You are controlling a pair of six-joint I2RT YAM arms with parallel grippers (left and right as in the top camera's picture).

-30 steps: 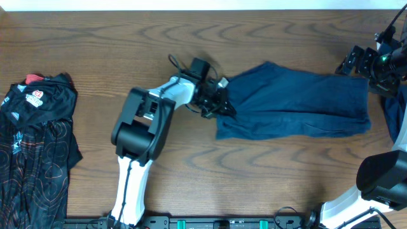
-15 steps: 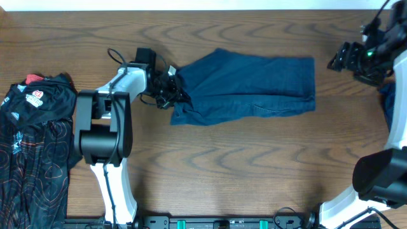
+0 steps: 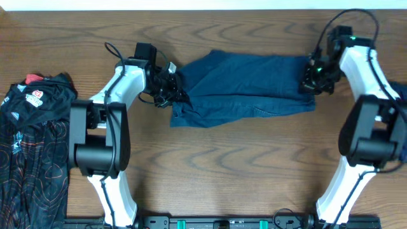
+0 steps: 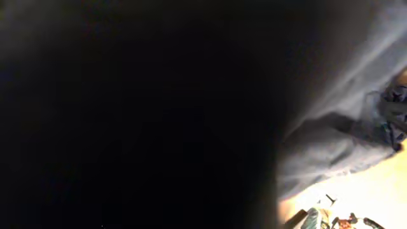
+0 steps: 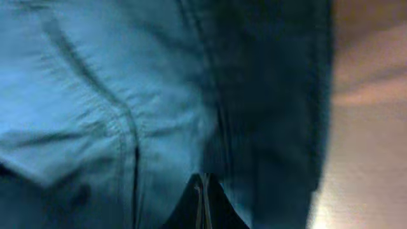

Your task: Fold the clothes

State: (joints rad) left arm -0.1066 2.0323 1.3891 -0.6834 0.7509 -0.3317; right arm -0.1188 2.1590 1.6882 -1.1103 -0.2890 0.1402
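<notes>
A blue denim garment (image 3: 248,86) lies spread across the back middle of the wooden table (image 3: 222,172). My left gripper (image 3: 173,95) is shut on its bunched left end. The left wrist view is mostly black, with a strip of the same cloth (image 4: 343,114) at the right. My right gripper (image 3: 313,81) is over the garment's right edge. In the right wrist view its tips (image 5: 203,181) are pressed together over the blue fabric (image 5: 95,83) beside a seam, shut on nothing.
A black patterned garment (image 3: 35,146) with red and white print lies in a heap at the table's left edge. A bit of other blue cloth (image 3: 399,121) shows at the far right edge, behind the right arm.
The left gripper dragged the blue garment leftwards, then held still. The right arm came in from the far right corner over the garment's right edge, and its jaws went from open to shut.
</notes>
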